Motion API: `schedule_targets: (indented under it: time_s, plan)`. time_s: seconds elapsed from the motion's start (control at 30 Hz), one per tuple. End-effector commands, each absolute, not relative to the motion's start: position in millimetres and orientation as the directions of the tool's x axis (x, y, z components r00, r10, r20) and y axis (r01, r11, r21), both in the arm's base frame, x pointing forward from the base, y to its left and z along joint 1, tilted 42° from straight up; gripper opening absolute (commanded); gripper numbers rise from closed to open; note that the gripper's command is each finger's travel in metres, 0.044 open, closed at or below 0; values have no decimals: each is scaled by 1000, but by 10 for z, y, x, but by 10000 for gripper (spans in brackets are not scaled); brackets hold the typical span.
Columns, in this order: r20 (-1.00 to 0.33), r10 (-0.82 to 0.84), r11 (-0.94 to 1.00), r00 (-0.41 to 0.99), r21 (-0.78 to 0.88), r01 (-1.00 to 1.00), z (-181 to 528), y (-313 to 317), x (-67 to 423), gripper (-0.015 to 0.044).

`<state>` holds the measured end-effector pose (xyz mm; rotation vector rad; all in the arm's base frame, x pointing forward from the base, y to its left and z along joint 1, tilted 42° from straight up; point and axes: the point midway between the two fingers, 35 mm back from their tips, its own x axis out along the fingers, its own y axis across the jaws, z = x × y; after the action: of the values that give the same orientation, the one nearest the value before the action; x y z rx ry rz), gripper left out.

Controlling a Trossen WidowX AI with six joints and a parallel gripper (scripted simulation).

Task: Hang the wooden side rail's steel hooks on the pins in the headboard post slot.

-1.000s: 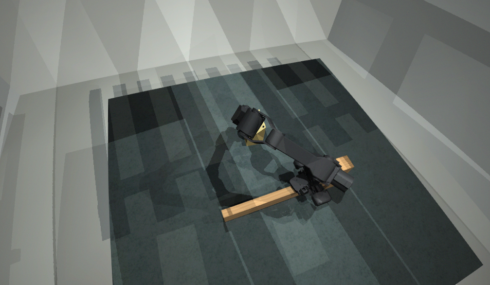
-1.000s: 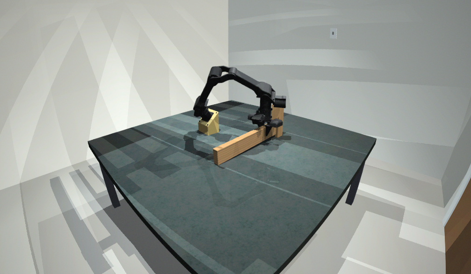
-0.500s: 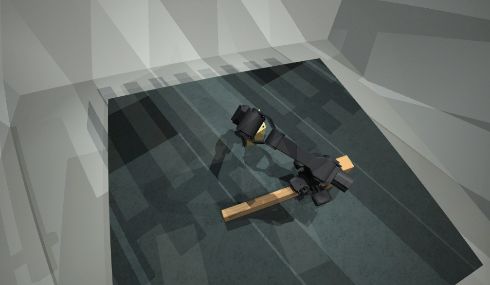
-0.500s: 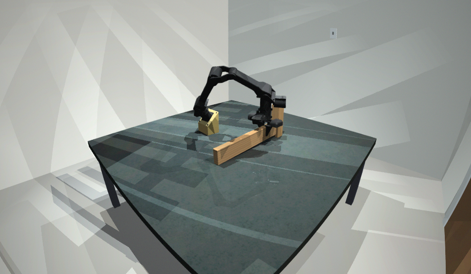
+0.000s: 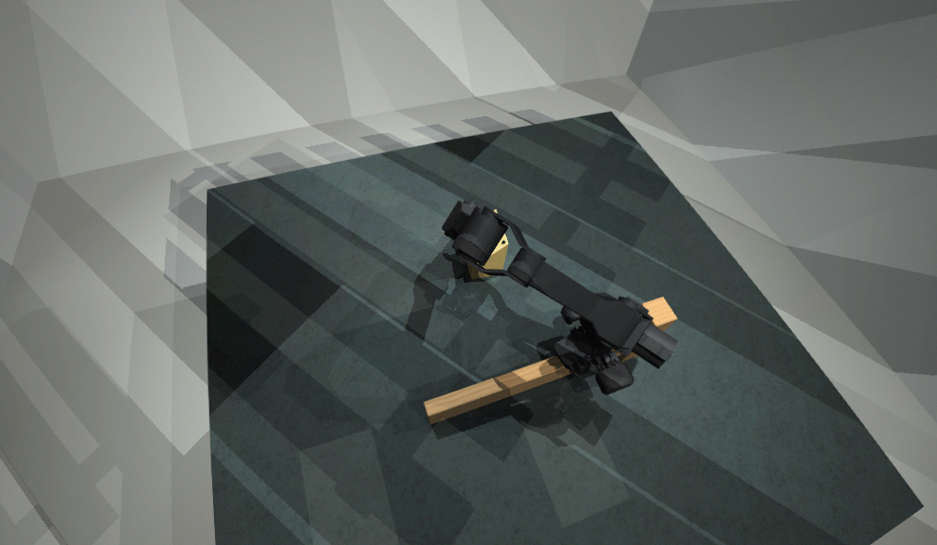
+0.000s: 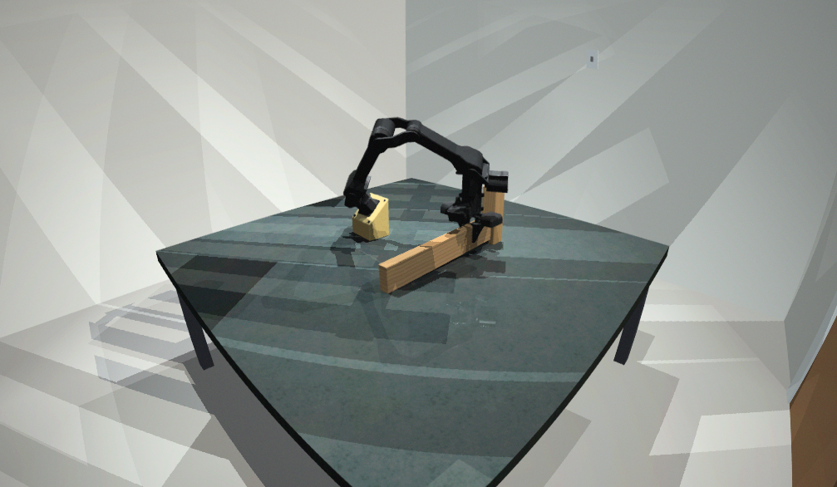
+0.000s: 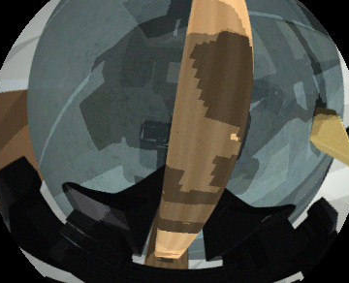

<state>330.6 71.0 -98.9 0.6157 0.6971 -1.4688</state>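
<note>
Gripper [image 6: 470, 222] clamped on wooden side rail [image 6: 421, 260] beside headboard post [image 6: 494, 202]; rail's free end, at 7 o'clock, rests on table [image 6: 409, 375].

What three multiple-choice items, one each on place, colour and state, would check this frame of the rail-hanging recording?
1. Where does the rail's free end lie?
A. on the table
B. on the floor
C. atop the post

2. What colour is the block at the arm's base?
A. red
B. pale yellow
C. blue

3. The pincer is:
A. open above the rail
B. shut on the rail
C. away from the rail

Answers: 1 A, the end rests on the table; 2 B, the exterior view shows it; 3 B, fingers straddle the rail by the post.
</note>
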Motion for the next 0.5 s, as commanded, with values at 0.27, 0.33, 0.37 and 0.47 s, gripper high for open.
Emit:
schedule_targets:
  time_s: [0.27, 0.33, 0.37, 0.47]
  plan:
    - [-748, -664, 24, -17, -44, 999, -1007, 717, 3307, 0]
    - [-748, -664, 24, -17, -44, 999, -1009, 715, 3306, 0]
    - [-748, -664, 24, -17, -44, 999, -1010, 714, 3306, 0]
    - [-748, -664, 24, -17, -44, 999, -1014, 710, 3306, 0]
